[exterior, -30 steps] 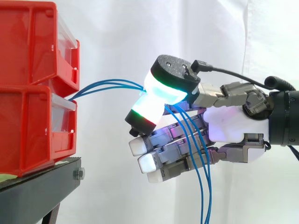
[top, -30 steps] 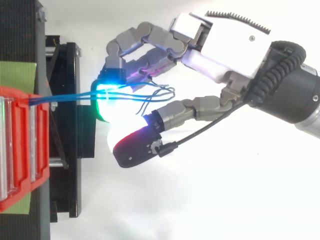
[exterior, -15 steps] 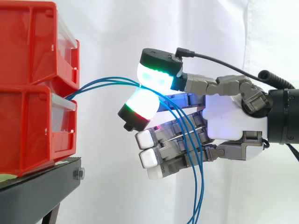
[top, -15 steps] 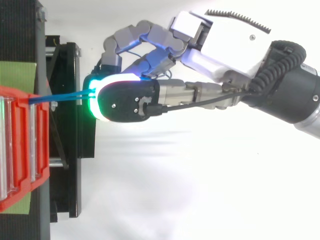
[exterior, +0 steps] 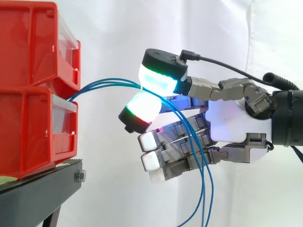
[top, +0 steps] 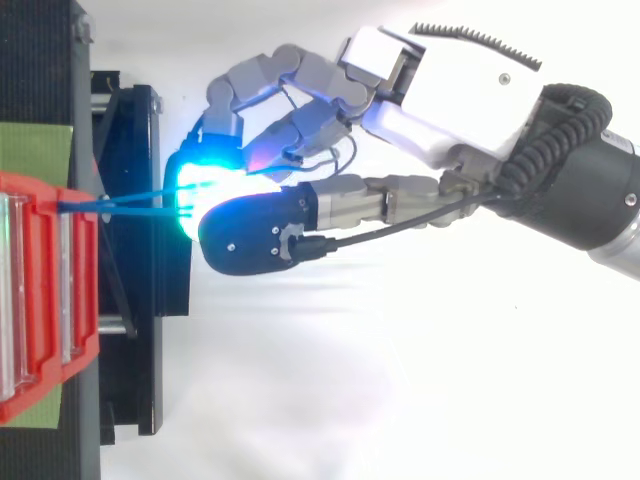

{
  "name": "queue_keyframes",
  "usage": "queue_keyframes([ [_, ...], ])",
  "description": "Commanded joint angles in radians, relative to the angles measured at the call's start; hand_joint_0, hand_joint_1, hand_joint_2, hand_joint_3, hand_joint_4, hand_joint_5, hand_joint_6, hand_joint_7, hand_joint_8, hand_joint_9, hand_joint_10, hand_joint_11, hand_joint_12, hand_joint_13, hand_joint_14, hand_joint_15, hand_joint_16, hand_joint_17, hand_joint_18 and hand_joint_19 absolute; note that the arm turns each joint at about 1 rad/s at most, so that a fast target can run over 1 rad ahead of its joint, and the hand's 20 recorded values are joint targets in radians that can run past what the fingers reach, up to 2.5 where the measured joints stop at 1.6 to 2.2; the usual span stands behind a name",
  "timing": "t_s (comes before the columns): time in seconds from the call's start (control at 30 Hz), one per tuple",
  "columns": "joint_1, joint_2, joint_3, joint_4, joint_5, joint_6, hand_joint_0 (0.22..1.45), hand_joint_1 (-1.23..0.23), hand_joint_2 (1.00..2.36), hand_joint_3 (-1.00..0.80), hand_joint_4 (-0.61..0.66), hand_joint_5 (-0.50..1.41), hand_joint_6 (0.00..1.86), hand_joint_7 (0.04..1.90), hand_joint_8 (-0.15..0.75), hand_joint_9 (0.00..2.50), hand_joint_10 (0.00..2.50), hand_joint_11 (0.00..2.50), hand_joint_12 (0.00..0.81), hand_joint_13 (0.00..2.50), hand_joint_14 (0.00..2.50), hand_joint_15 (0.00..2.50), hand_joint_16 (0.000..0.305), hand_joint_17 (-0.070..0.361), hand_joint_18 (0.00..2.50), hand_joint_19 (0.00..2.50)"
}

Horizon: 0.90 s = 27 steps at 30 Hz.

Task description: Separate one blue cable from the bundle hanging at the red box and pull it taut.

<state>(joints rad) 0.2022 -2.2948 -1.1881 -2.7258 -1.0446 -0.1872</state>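
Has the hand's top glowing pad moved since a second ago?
Yes. In the side view the hand has brought that pad left, closer to the red bins, blue cables pinched beneath it.

Robot lab setup: white curtain [exterior: 118, 38] backdrop, stacked red bins [exterior: 28, 90], black stand [exterior: 38, 194].

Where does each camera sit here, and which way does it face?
Side view: beside the work at bin height, looking level across at red bins left; hand and arm enter from right.
Top view: overhead, looking down on black stand; hand and arm enter from right.
Shared: hand pinching blue cables running from the bins.
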Motion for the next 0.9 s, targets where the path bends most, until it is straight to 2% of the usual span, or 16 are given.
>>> queue_keyframes([
  [0.0,0.002,0.0,-0.001,-0.002,0.0,0.0,0.76,-0.88,1.0,-0.5,0.05,-0.18,0.96,1.1,0.334,1.03,0.02,0.77,0.332,0.88,0.02,0.46,0.038,0.086,0.82,0.45],
  [0.3,0.005,0.0,-0.001,-0.011,0.0,0.008,0.68,-0.9,1.0,-0.5,0.11,-0.16,0.95,1.14,0.349,1.1,0.02,0.79,0.328,0.89,0.02,0.47,0.037,0.084,0.82,0.47],
  [0.4,0.006,0.0,0.001,-0.011,0.0,0.009,0.65,-0.82,1.0,-0.5,0.09,-0.15,0.95,1.15,0.351,1.12,0.02,0.79,0.329,0.91,0.02,0.48,0.037,0.083,0.83,0.49],
  [0.6,0.014,0.0,0.001,-0.006,0.005,0.025,0.6,-0.66,1.0,-0.5,0.12,-0.15,0.94,1.06,0.36,1.14,0.02,0.78,0.335,0.92,0.02,0.48,0.039,0.087,0.83,0.49],
  [0.77,0.02,0.0,0.001,-0.005,0.005,0.044,0.63,-0.73,1.0,-0.5,0.1,-0.15,0.94,1.06,0.356,1.13,0.02,0.78,0.337,0.92,0.02,0.48,0.038,0.086,0.83,0.49],
  [0.87,0.022,0.0,0.001,-0.005,0.005,0.048,0.68,-0.83,1.0,-0.5,0.07,-0.16,0.94,1.07,0.341,1.09,0.02,0.78,0.34,0.91,0.02,0.48,0.038,0.086,0.83,0.48],
])
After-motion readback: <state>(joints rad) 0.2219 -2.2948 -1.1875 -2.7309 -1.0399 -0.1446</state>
